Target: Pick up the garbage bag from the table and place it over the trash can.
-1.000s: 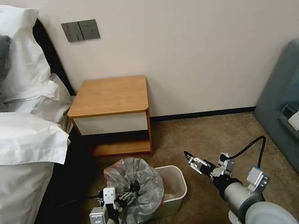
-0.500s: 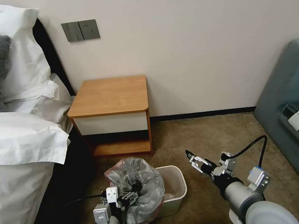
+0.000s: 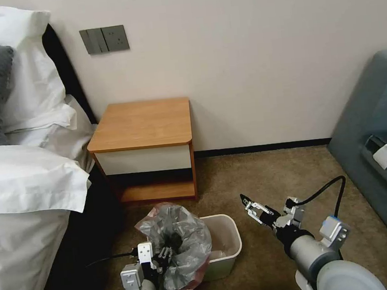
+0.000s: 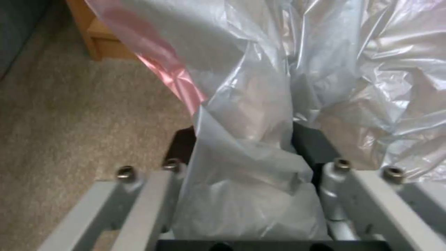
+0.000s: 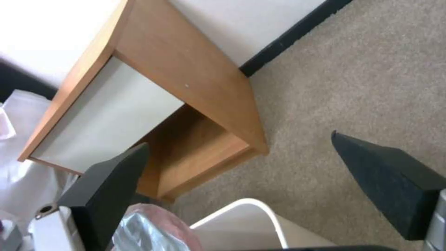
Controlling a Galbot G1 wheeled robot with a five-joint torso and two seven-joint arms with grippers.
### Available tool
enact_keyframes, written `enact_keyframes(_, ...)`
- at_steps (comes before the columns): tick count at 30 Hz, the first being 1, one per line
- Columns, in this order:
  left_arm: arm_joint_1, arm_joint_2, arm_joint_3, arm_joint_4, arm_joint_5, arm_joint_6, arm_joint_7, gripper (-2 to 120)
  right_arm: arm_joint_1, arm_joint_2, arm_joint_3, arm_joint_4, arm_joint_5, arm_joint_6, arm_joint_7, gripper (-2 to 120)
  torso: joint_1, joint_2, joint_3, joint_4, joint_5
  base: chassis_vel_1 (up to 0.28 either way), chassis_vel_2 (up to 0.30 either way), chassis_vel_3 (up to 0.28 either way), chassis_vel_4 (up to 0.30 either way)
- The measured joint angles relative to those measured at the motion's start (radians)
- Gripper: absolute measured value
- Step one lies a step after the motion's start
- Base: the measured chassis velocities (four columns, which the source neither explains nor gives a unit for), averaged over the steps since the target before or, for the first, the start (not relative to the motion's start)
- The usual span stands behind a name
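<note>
The garbage bag, crinkled grey plastic with a pinkish edge, drapes over the left part of the cream trash can on the carpet. My left gripper is at the bag's near side, closing on a bunch of the plastic. In the left wrist view the garbage bag lies between my left gripper's closing fingers. My right gripper hovers open just right of the can, holding nothing. The right wrist view shows my right gripper, the can's rim and the table. The table stands against the wall with its top bare.
A bed with white bedding runs along the left, close to the can. A grey sofa stands at the right. Open carpet lies between the can and the sofa.
My left gripper has moved down a little and is closing on the bag, and the bag's pinkish edge now hangs lower on the can's near side. The right arm has barely moved.
</note>
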Motion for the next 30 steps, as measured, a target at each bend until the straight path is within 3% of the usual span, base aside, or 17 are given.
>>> enact_keyframes(2, 0.0, -0.001, 0.0, 0.002, -0.001, -0.01, 0.001, 33, 0.0, 0.0, 0.001, 0.001, 0.0, 0.0, 0.0, 100, 0.0, 0.0, 0.0, 0.0, 0.0, 0.0, 0.0, 0.0, 0.0)
enact_keyframes(5, 0.001, -0.007, -0.003, 0.022, 0.015, -0.113, 0.015, 19, 0.0, -0.002, 0.007, 0.01, -0.001, 0.0, -0.002, 100, 0.0, 0.0, 0.0, 0.0, 0.0, 0.0, 0.0, 0.0, 0.0)
enact_keyframes(9, 0.002, -0.01, -0.019, 0.034, 0.028, -0.196, 0.057, 11, 0.006, -0.004, 0.009, 0.019, -0.002, -0.003, -0.009, 100, 0.0, 0.0, 0.0, 0.0, 0.0, 0.0, 0.0, 0.0, 0.0)
enact_keyframes(14, 0.005, -0.01, -0.045, 0.029, 0.022, -0.248, 0.117, 11, 0.008, -0.011, 0.011, 0.032, -0.011, -0.01, -0.035, 100, 0.0, 0.0, 0.0, 0.0, 0.0, 0.0, 0.0, 0.0, 0.0)
enact_keyframes(21, 0.019, -0.009, -0.059, 0.0, 0.018, -0.251, 0.122, 11, 0.029, -0.032, 0.016, 0.055, -0.013, -0.013, -0.051, 100, 0.0, 0.0, 0.0, 0.0001, 0.0001, 0.0, 0.0, 0.0, 0.0)
enact_keyframes(26, 0.032, -0.007, -0.075, -0.032, 0.019, -0.308, 0.177, 11, 0.055, -0.053, 0.024, 0.079, -0.032, -0.033, -0.134, 100, 0.0, 0.0, 0.0, 0.0, 0.0001, 0.0, 0.0, 0.0, 0.0)
enact_keyframes(30, 0.045, 0.001, -0.103, -0.052, 0.022, -0.383, 0.248, 11, 0.094, -0.124, 0.024, 0.095, -0.108, -0.062, -0.334, 100, 0.0, 0.0, 0.0, 0.0, 0.0002, 0.0, 0.0, 0.0, 0.0)
